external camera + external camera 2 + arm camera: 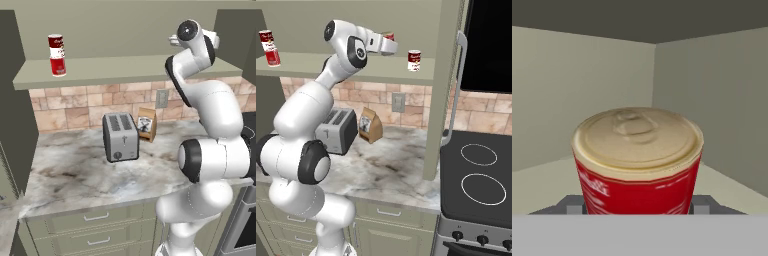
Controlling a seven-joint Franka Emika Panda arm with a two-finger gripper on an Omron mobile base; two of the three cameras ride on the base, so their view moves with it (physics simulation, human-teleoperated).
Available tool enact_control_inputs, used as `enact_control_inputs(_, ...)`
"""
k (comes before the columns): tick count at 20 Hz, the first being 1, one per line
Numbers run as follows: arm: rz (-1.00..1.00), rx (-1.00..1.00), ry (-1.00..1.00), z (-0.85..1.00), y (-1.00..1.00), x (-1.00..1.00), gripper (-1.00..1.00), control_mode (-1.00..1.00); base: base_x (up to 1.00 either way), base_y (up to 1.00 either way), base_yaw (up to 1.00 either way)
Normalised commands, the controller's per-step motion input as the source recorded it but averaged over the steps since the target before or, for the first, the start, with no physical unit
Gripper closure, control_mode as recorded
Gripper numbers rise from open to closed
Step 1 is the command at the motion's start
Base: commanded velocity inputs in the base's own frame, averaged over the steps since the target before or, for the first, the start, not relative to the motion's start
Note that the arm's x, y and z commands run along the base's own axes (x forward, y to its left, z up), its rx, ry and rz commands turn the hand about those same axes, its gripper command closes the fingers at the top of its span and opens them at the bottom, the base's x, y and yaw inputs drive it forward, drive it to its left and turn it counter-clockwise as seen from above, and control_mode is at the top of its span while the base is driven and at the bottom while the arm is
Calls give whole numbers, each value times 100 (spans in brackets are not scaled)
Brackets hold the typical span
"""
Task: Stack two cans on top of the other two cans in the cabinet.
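gripper (637, 206) jaws clamped on a red can (637, 160) inside the cabinet (572, 95), fingertips (574, 204) mostly hidden behind it.

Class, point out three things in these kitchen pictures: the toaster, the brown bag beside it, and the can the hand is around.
toaster (120, 136): left base view, its front face.
brown bag (370, 125): right base view, its front panel.
can (637, 170): hand view, its red side under the lid.

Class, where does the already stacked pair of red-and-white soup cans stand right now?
The stacked pair of red-and-white soup cans stands at the left end of the beige-green wall shelf, above the silver toaster, far left of the gripper.
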Motion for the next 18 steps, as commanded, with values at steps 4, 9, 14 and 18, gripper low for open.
enact_control_inputs(4, -4, 0, -2, 17, -6, 0, 100, -100, 0, 0, 0)
enact_control_inputs(9, -5, 0, 0, 8, -13, 0, 100, -100, 0, 0, 0)
enact_control_inputs(14, -4, 0, 0, 4, -19, 0, 100, -100, 0, 0, 0)
enact_control_inputs(18, -1, 0, 0, 0, -21, -1, 100, -100, 0, 0, 0)
